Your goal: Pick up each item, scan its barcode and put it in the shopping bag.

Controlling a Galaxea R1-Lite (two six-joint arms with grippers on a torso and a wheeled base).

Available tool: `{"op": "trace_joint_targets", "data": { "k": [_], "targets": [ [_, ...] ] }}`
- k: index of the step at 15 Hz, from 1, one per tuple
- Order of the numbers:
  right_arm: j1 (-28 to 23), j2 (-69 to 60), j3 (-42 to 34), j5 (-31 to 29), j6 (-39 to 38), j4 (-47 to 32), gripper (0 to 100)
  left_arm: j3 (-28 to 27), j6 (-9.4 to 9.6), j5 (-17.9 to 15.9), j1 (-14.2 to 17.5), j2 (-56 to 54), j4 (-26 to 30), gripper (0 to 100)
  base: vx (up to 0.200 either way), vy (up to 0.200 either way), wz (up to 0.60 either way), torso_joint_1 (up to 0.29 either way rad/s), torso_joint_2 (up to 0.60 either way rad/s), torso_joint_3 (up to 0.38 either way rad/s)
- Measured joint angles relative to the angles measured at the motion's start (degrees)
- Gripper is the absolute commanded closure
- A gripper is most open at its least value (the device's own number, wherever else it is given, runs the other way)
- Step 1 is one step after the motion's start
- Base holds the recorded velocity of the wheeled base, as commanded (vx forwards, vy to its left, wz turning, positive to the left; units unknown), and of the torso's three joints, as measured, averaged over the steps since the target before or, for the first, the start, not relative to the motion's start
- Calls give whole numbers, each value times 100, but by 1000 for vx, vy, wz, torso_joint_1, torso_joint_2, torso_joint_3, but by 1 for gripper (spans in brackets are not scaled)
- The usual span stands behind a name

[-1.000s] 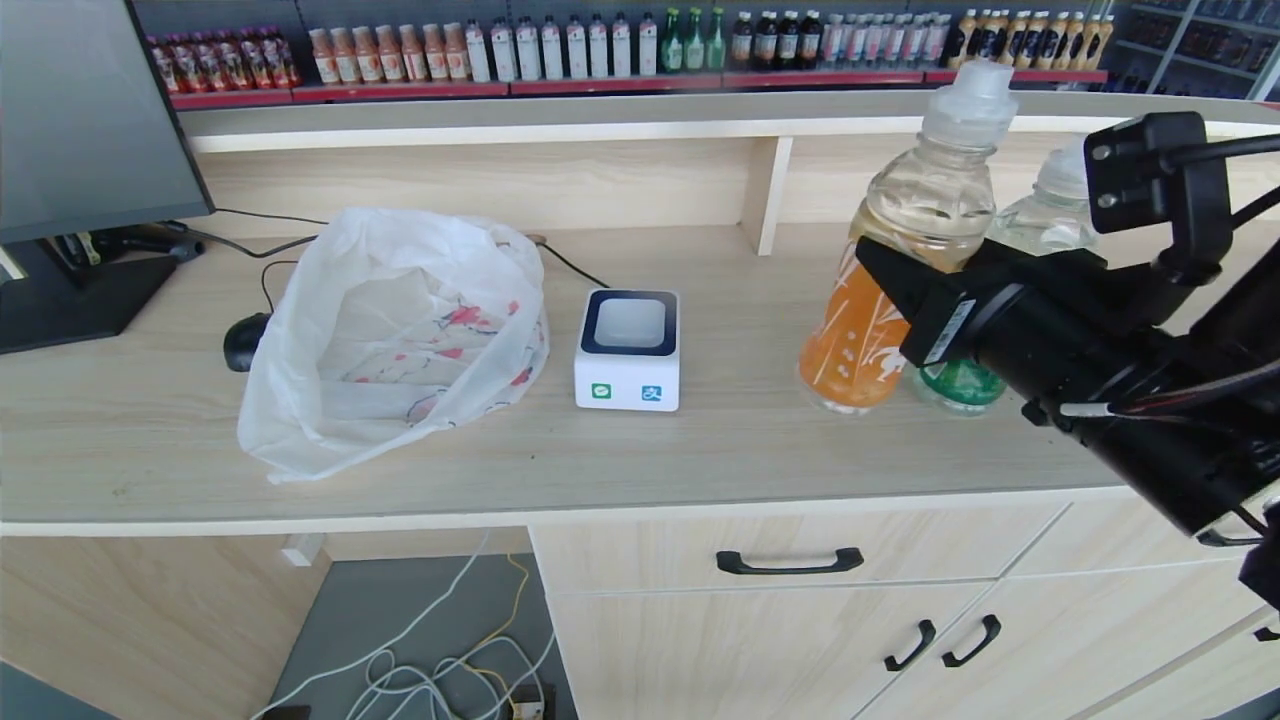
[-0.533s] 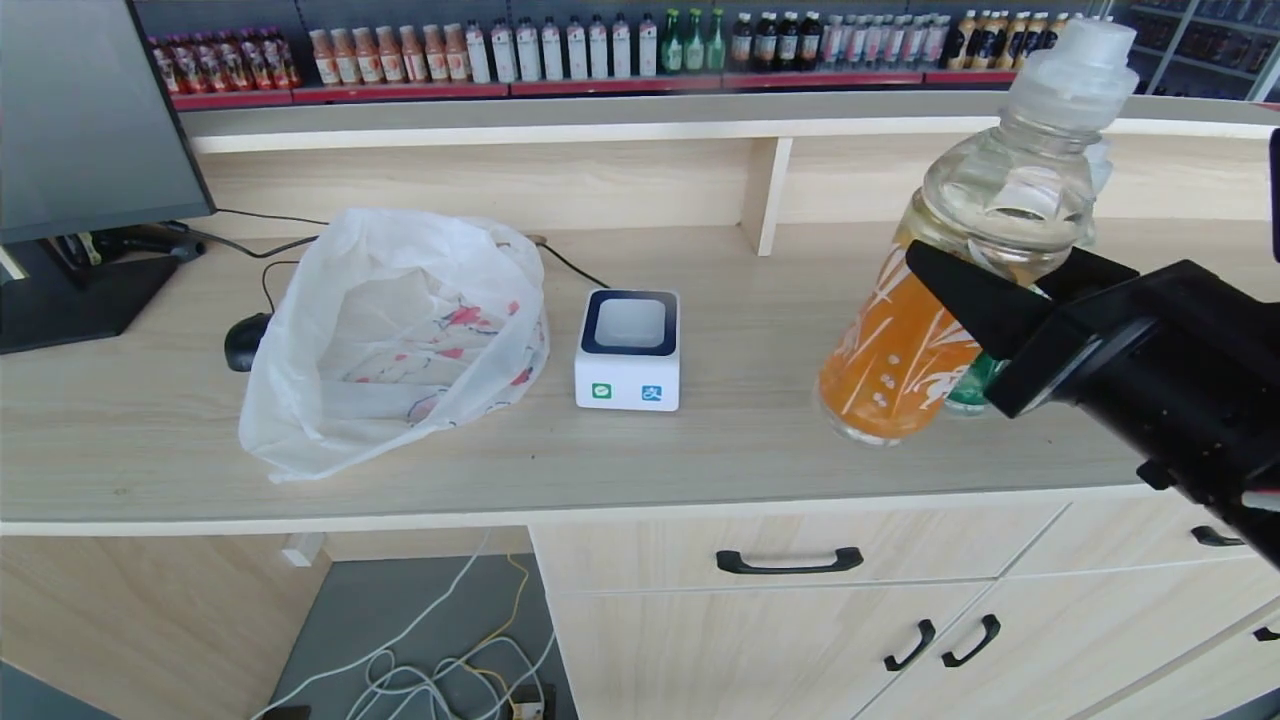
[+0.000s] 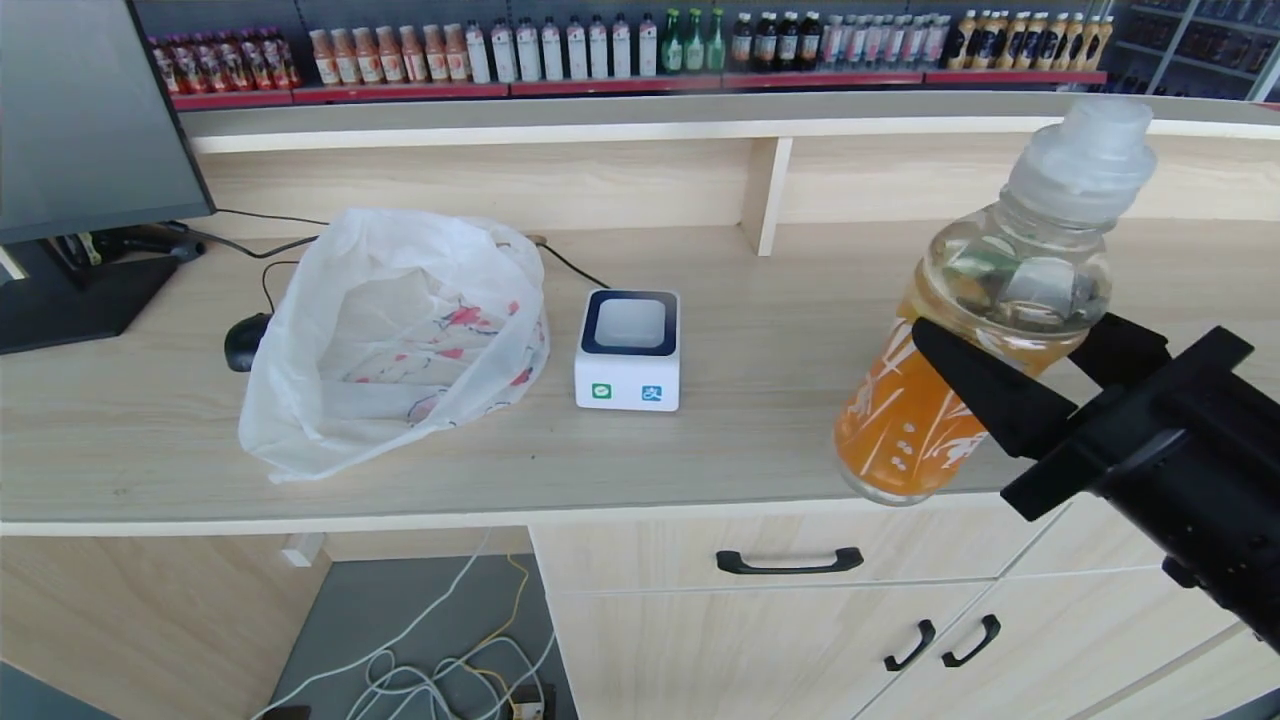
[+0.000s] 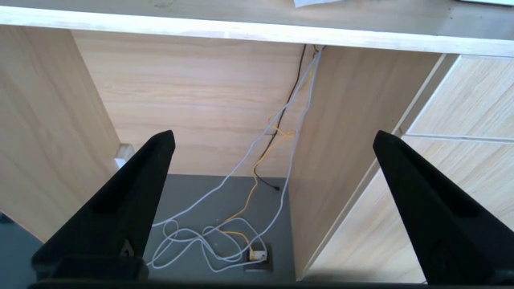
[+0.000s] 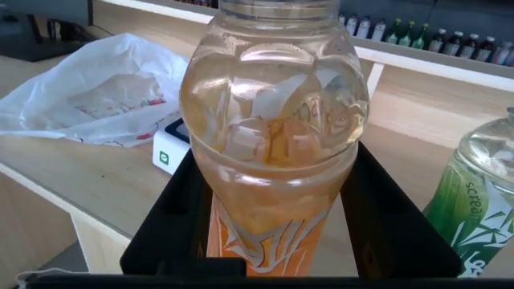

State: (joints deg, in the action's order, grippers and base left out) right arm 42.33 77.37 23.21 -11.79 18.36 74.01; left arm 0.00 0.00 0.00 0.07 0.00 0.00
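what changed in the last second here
The right end effector, shut on the orange bottle, brought it toward the near edge, away from the green bottle. The shopping bag, scanner and mouse stayed put.

Orange bottle (image 3: 905, 410): strip of label hidden behind the near finger of right hand (image 3: 1015, 330). In right wrist view its cap is cut off at the edge and its base is hidden by the hand. Green bottle (image 5: 474, 209) cut off by the frame edge. Monitor (image 3: 90, 110) cropped at the corner. Mouse (image 3: 243, 342) half hidden behind shopping bag (image 3: 390, 330); bag contents can't tell. Shelf bottles (image 3: 620, 45) too small to identify. Left hand (image 4: 273, 140): finger bases cut off at the edge.
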Motion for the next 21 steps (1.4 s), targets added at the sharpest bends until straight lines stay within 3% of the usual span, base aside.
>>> {"op": "trace_joint_targets", "data": {
  "k": [8,12,16,21],
  "targets": [
    [830,41,-811,-2,1560,397,100,0,0,0,0,0,0,0,0,0,0,0,0,0],
    [1117,165,-1236,2,2551,965,100,0,0,0,0,0,0,0,0,0,0,0,0,0],
    [1718,514,-1289,11,3624,1415,100,0,0,0,0,0,2,0,0,0,0,0,0,0],
    [2048,970,-1267,18,4678,1601,100,0,0,0,0,0,2,0,0,0,0,0,0,0]
  ]
}}
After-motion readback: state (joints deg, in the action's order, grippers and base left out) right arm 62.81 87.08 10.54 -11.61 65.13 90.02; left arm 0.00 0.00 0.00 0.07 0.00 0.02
